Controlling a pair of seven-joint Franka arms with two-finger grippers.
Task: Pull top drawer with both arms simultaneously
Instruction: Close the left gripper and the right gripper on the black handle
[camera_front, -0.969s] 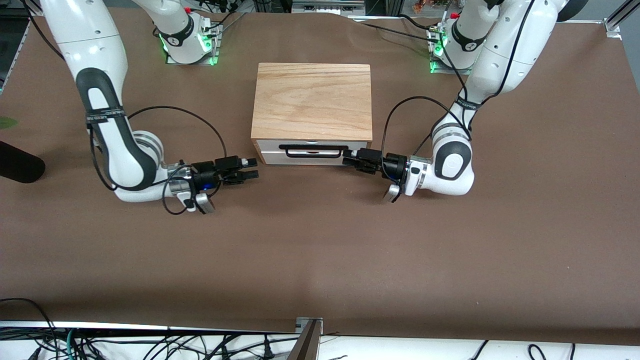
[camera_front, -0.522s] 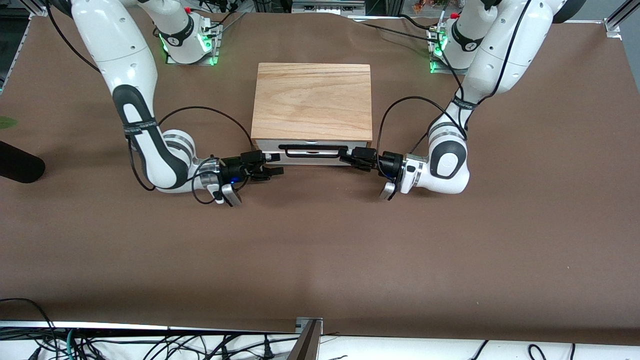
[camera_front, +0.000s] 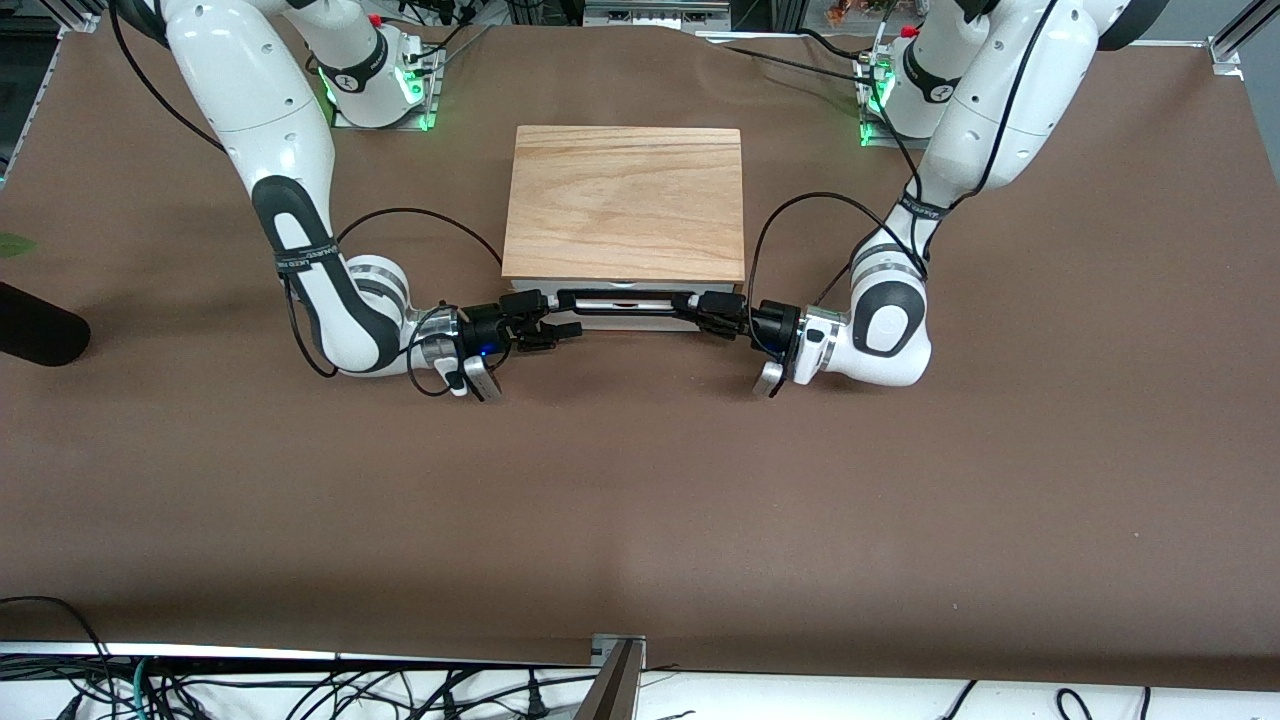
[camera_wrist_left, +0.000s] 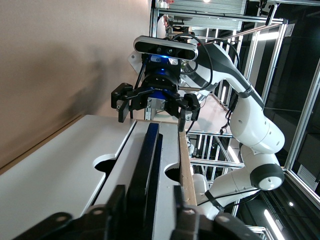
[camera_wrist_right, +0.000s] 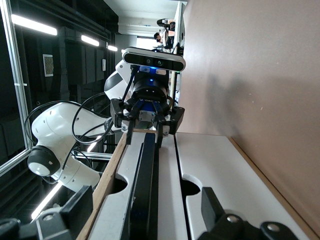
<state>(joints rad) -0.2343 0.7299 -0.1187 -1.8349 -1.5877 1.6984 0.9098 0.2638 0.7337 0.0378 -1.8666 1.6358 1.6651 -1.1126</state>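
The top drawer (camera_front: 625, 321) has a white front and a long black bar handle (camera_front: 622, 301). It sits under the box's oak top board (camera_front: 625, 200) and looks shut. My left gripper (camera_front: 697, 311) is open and straddles the handle's end toward the left arm's side. In the left wrist view my left gripper (camera_wrist_left: 148, 207) has the handle (camera_wrist_left: 148, 155) between its fingers. My right gripper (camera_front: 558, 312) is open and straddles the other end. In the right wrist view my right gripper (camera_wrist_right: 146, 207) spans the handle (camera_wrist_right: 147, 170) with wide gaps.
A second white drawer front (camera_wrist_left: 55, 170) lies under the top one. The box stands on a brown table cover (camera_front: 640, 500). The arm bases (camera_front: 380, 80) stand along the table's edge farthest from the front camera. A black object (camera_front: 35, 325) lies at the right arm's end.
Both grippers have moved in along the drawer front. The right one travelled much farther. Each now straddles an end of the handle. The drawer has not moved.
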